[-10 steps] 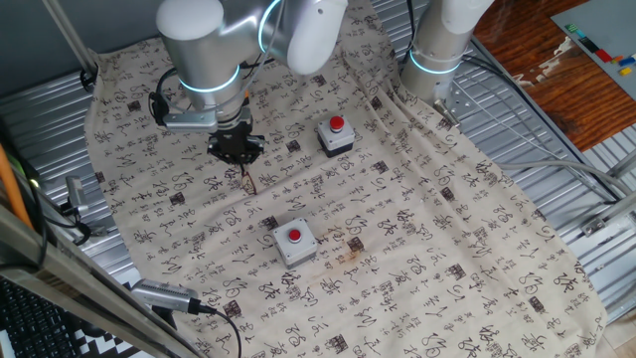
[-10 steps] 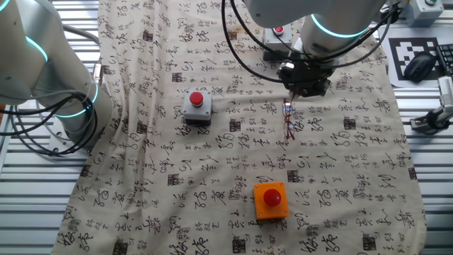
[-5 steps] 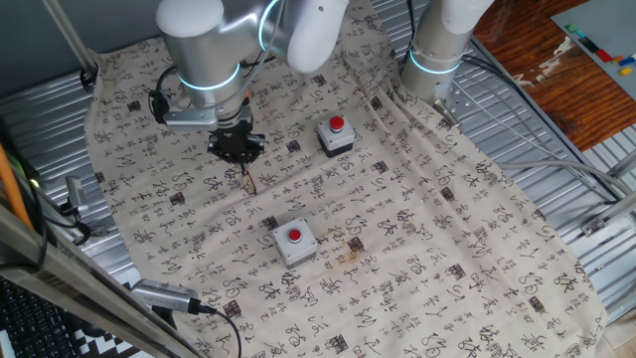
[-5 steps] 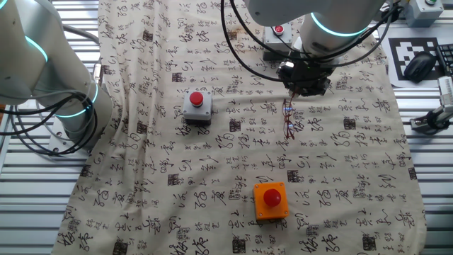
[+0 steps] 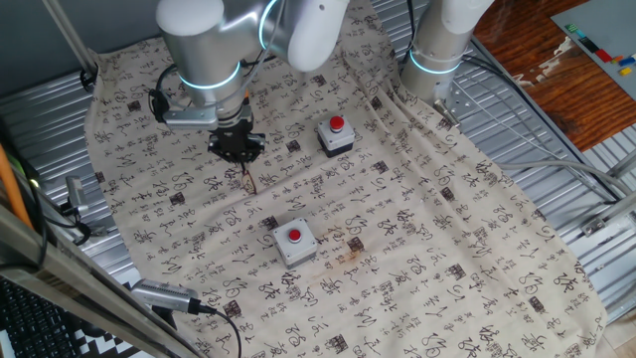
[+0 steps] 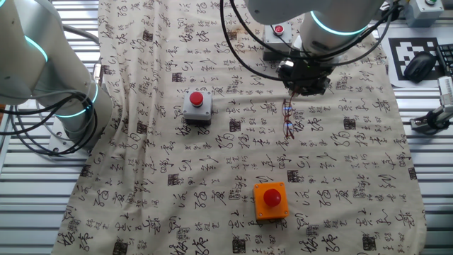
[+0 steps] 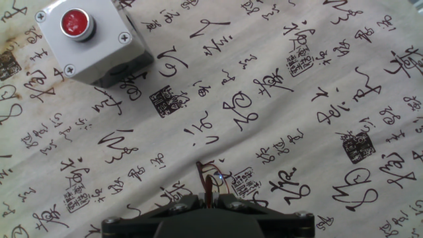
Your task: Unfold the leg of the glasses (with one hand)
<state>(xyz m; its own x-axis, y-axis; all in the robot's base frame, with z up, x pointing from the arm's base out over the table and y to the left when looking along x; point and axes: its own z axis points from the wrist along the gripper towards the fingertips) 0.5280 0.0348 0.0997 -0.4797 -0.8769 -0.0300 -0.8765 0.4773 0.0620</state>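
The gripper (image 6: 303, 86) sits low over the far end of the glasses (image 6: 289, 120), which hang from it above the printed cloth (image 6: 212, 177) that covers the tabletop, between the grey button box (image 6: 197, 105) with the red knob and the gripper, with the orange button box (image 6: 271, 200) well apart nearer the camera. Judging by this, the step in hand looks like holding the glasses up by one end. In the hand view only a short piece of the reddish wire shows, running up from the dark gripper body at the bottom edge; the glasses hang clear of the cloth, so the gripper is clamped on them. The next move would call for a light pinch on the thin wire and a slow arc about the hinge, keeping the frame from sliding on the cloth. The hinge and the second leg cannot be made out.
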